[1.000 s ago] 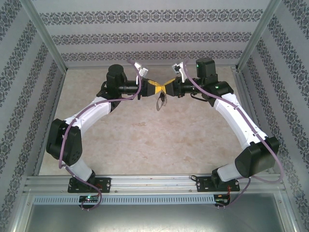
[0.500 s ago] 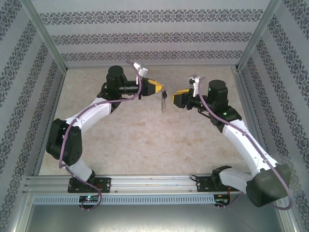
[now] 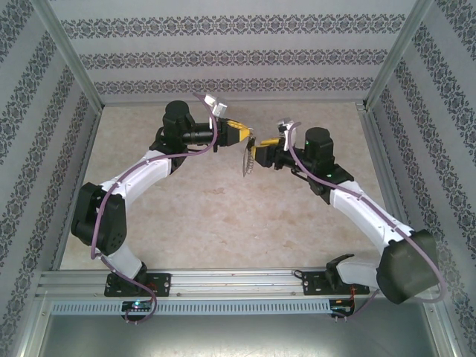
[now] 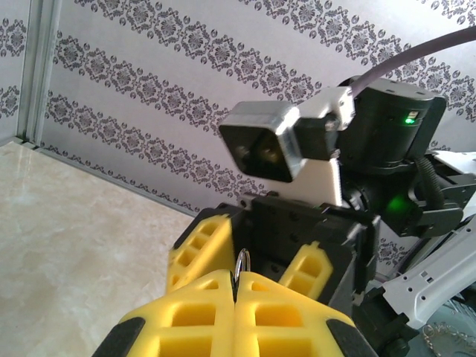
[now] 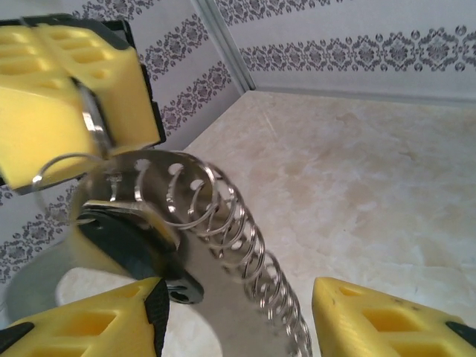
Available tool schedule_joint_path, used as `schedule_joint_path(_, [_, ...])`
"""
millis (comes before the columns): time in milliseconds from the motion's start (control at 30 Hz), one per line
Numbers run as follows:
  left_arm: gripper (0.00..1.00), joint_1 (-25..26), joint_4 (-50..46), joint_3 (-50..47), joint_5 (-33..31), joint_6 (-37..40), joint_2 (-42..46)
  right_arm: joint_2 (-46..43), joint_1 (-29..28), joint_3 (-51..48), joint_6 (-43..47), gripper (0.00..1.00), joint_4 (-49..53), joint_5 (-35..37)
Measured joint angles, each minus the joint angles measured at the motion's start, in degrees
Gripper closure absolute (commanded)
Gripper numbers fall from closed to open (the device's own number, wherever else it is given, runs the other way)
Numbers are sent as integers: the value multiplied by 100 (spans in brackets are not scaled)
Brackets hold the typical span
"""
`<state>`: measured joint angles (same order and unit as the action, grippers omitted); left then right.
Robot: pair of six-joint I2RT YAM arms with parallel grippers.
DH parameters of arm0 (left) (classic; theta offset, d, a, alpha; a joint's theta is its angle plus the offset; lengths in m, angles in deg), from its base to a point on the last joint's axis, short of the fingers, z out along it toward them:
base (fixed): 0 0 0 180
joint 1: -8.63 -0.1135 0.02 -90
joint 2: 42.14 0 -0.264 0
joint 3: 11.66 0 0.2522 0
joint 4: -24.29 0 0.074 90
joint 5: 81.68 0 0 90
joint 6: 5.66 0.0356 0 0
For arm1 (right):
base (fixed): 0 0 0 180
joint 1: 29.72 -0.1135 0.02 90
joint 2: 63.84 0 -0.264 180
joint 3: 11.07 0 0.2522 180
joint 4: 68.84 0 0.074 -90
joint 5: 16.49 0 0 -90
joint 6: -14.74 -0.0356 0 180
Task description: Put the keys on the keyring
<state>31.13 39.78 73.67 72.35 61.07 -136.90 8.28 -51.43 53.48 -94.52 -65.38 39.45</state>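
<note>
Keyring held in the air by the left gripper, right gripper opened around it

The left gripper (image 3: 248, 137) is seen clenched, its yellow fingers (image 4: 208, 286) pressed together on a small ring at the top end of the keyring (image 5: 245, 245), which hangs tilted above the table (image 3: 223, 223). The right gripper (image 5: 238, 291) is open but closing, with one finger on each side of the keyring's row of rings and no grasp shown. The key (image 5: 130, 242) is seen with its black head against the keyring's upper end, just beside one right finger; whether it is threaded on cannot be told
</note>
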Motion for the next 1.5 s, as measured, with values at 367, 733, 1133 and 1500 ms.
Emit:
schedule_joint_path(367, [100, 0, 0, 0, 0, 0, 0, -50, -31, 15, -188, 49, -328, -66])
schedule_joint_path(733, [100, 0, 4, 0, 0, -2, 0, -116, -68, 15, -321, 92, -468, -361])
schedule_joint_path(1133, [100, 0, 28, 0, -87, -2, -2, -319, -68, -107, -334, 100, -487, -544])
schedule_joint_path(1500, [100, 0, 39, -13, -92, -4, 0, 42, -229, 68, -332, 100, -450, -632])
